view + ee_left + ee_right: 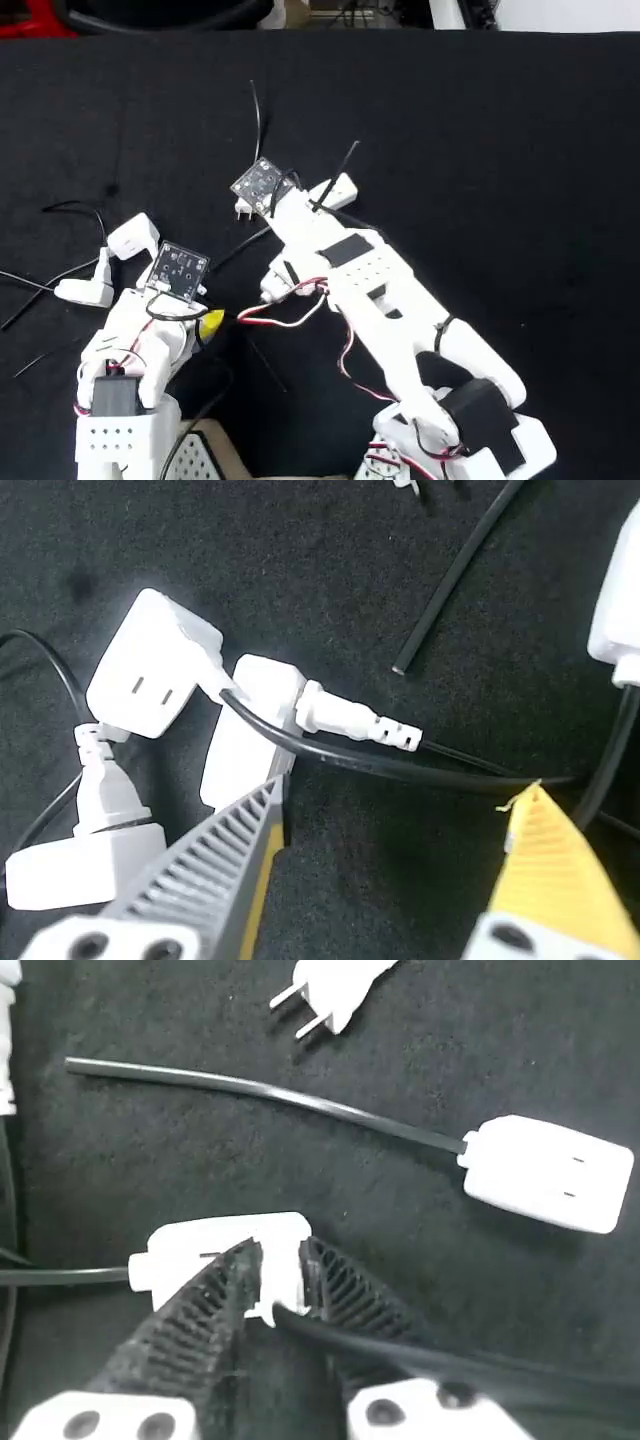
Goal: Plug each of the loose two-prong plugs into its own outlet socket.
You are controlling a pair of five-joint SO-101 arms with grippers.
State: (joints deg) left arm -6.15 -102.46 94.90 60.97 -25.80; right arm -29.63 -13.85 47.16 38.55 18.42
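In the right wrist view my right gripper [278, 1252] is shut on a white plug at a white socket block [200, 1245] whose black cable runs off sideways. A loose two-prong plug [335, 985] lies beyond it, prongs bare, and a second white socket [550, 1172] on a black cable lies apart. My left gripper [405, 792] is open above the cloth, with a grey finger [220, 850] and a yellow finger [550, 850]. Ahead of it lie a socket showing two slots [150, 675], a socket with a plug in it [250, 735], and another plugged pair [95, 820].
The table [500, 150] is covered in black cloth. Black cables [460, 570] and thin wires cross it around the sockets [135, 238] [335, 190]. The loose plug [244, 210] lies between the two arms. The right and far parts of the cloth are bare.
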